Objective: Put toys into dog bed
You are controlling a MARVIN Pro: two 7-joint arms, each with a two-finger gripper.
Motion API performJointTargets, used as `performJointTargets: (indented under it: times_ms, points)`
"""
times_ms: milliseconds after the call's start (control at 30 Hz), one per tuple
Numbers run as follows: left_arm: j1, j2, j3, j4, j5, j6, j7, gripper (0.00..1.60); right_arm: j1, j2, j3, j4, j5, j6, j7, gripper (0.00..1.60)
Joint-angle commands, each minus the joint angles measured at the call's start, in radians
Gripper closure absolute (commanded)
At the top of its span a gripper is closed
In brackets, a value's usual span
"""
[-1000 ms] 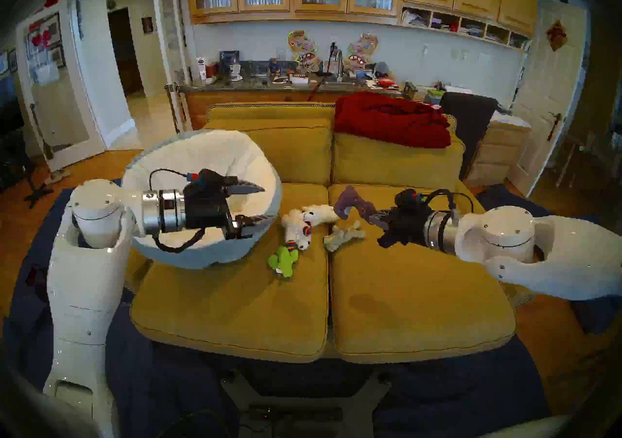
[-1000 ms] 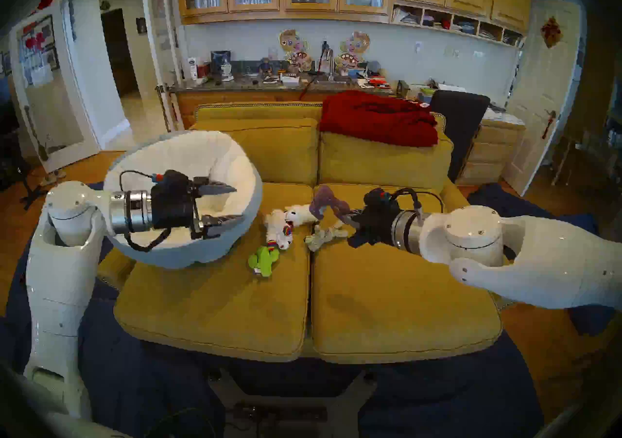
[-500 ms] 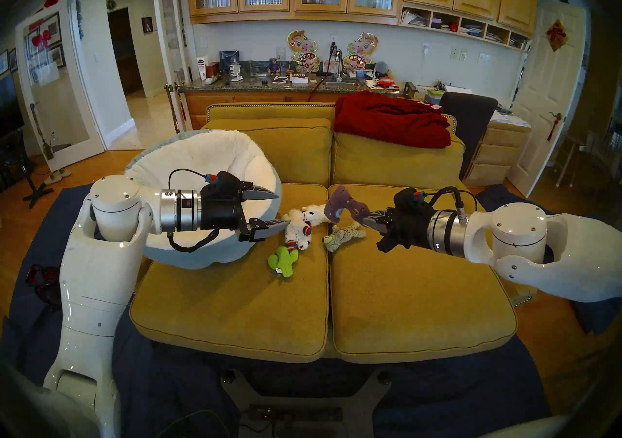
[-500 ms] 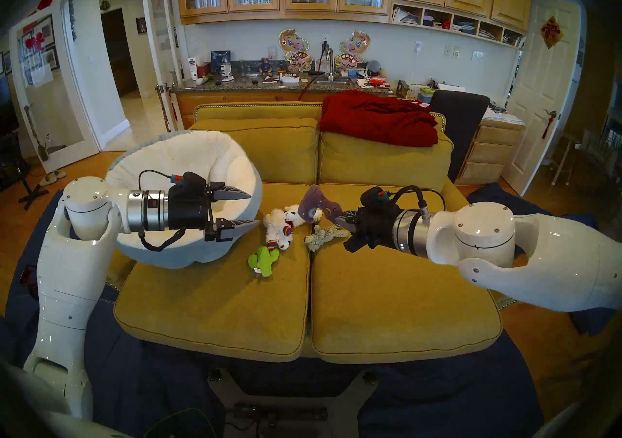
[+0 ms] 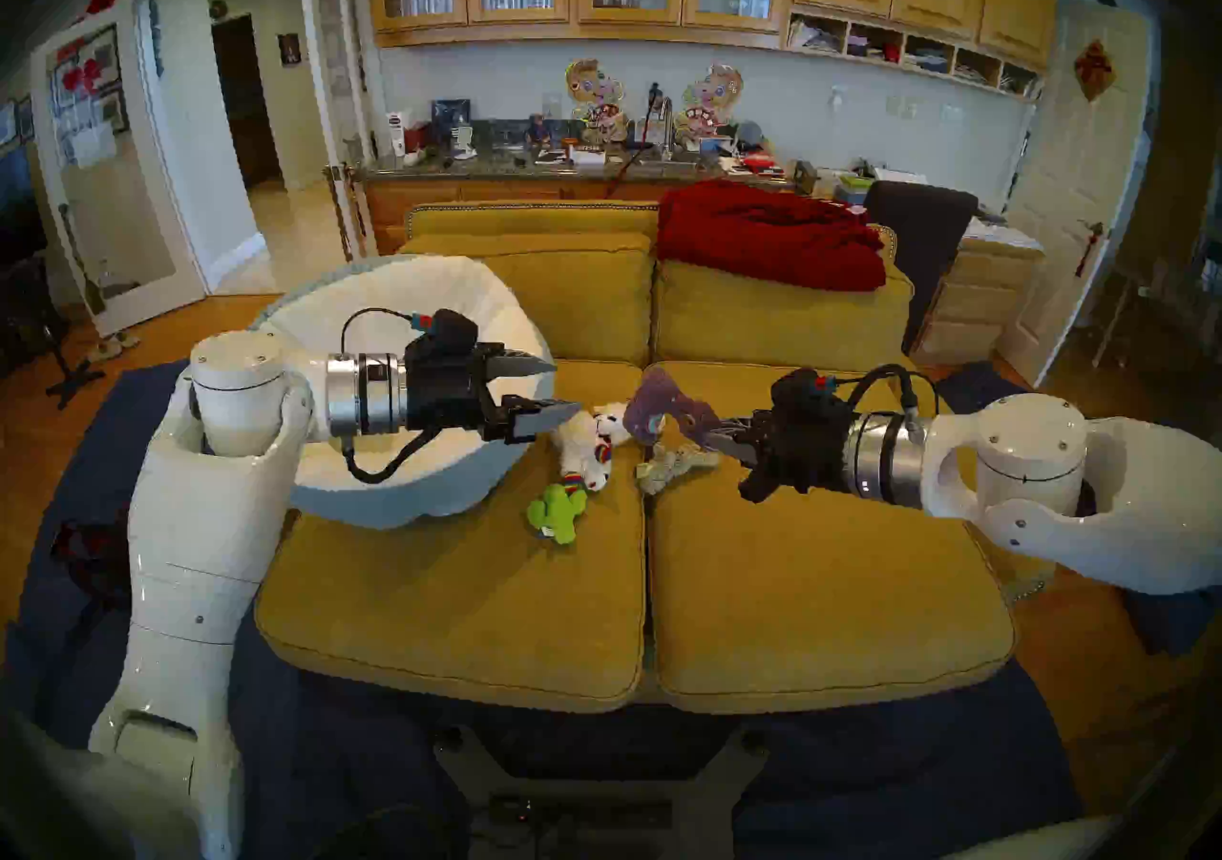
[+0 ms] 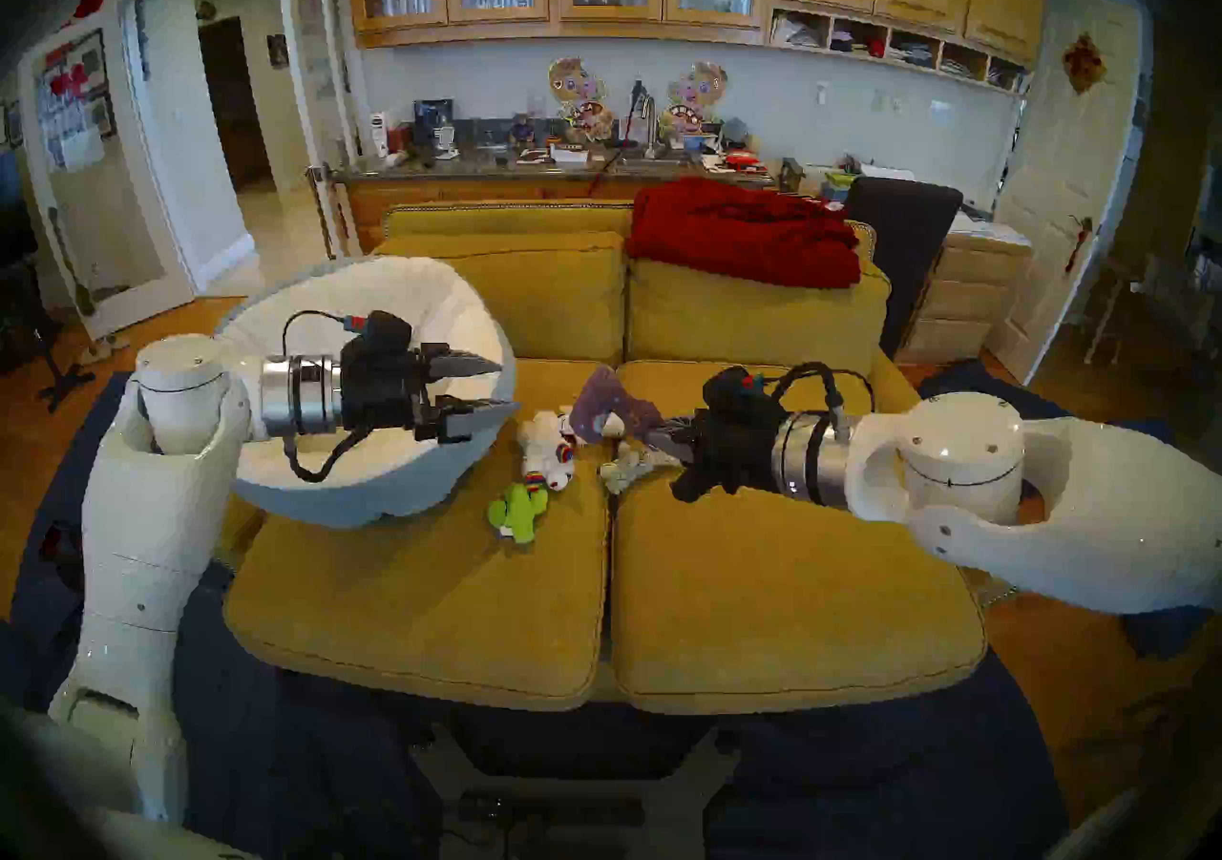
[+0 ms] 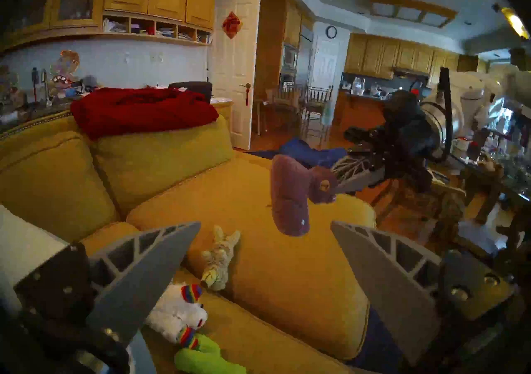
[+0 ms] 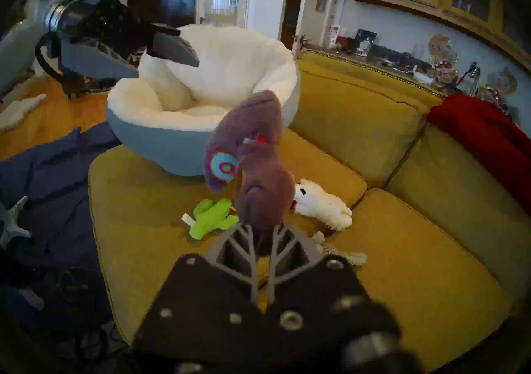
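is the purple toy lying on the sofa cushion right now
No, the purple toy hangs clear above the sofa cushion, pinched between the right gripper's fingers.

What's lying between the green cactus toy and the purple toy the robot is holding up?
In the head view, a white lamb toy with rainbow trim lies on the yellow cushion between the green cactus and the held purple toy.

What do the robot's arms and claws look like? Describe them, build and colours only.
Both arms have glossy white rounded shells, ending in a polished silver wrist ring and a black housing. The left claw and the right claw each have two grey, pointed fingers with open triangular ribbing. A black cable loops along each wrist to a red-and-blue plug.
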Motion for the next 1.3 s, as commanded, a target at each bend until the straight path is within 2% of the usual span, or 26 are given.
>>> performJointTargets:
  times_ms: [0,233,700,1267]
  points:
    - [-0.013,0.022,0.041,-0.049,-0.076,0.017,-0.1,0.0,0.036,0.009,0.019,-0.009,0.005,-0.018,0.014,1.6]
    - [-0.01,0.054,0.074,-0.056,-0.128,0.028,-0.066,0.0,0.045,0.011,0.013,-0.008,0.008,-0.025,0.031,1.6]
    - [-0.003,0.099,0.13,-0.064,-0.174,0.004,-0.052,0.0,0.064,0.014,-0.004,-0.013,0.023,-0.04,0.066,1.6]
    - [-0.01,0.124,0.129,-0.049,-0.2,-0.014,-0.036,0.0,0.099,0.015,-0.037,-0.015,0.015,-0.031,0.081,1.6]
